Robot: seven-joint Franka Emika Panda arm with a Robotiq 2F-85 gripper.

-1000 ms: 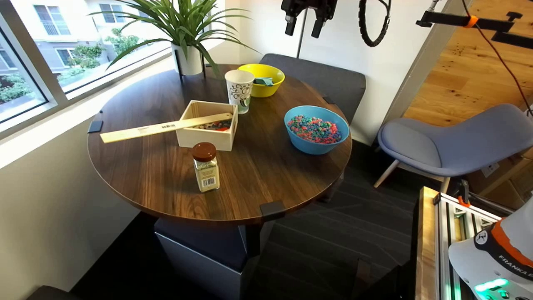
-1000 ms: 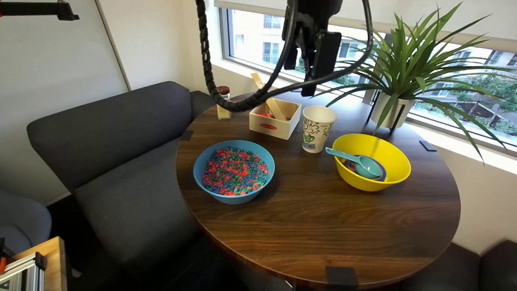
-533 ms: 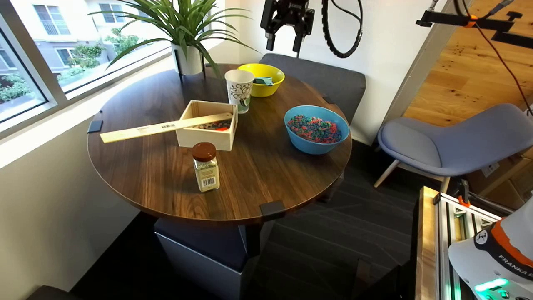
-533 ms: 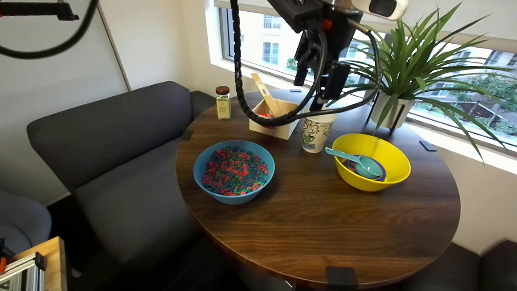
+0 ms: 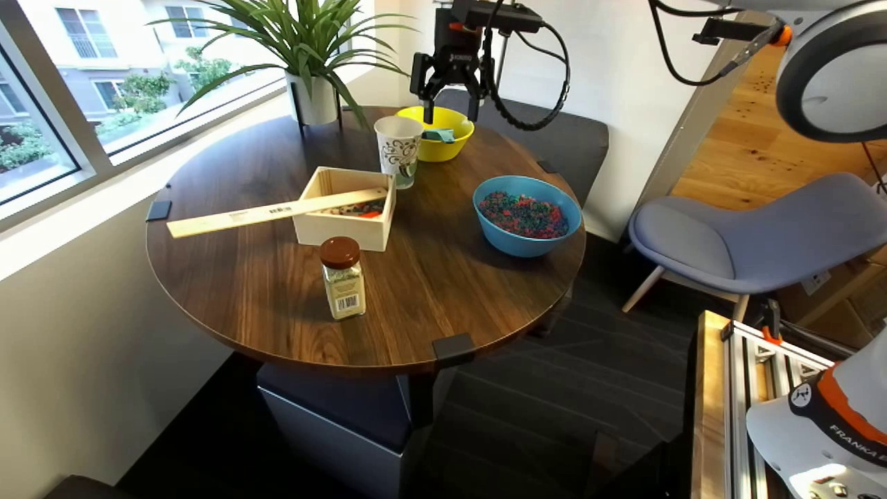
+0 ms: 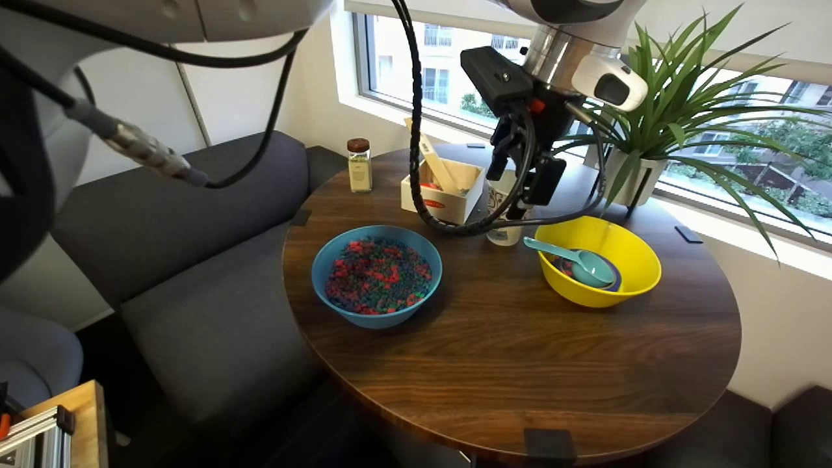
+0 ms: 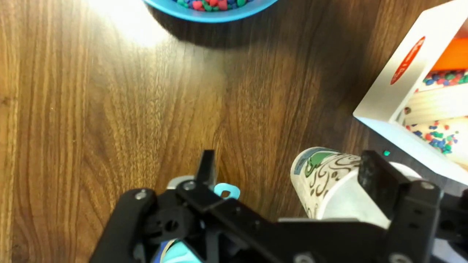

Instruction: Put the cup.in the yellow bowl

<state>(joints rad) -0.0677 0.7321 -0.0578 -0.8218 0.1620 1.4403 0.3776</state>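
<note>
In an exterior view, the cup [image 5: 400, 151] stands upright on the surface [image 5: 443, 277], upper centre. In an exterior view, the yellow bowl [image 6: 629, 263], right of centre, holds a spoon [image 6: 590, 268], no cup. In the wrist view, the tool [image 7: 288, 164] is spread and empty. Grasp, lift and placing seem undone.

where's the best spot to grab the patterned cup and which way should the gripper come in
I'd pinch the cup at its rim from above, one jaw inside and one outside: it stands upright, mouth up, and the open gripper points downward. The outside jaw likely fits best away from the wooden box, which stands close by.
</note>
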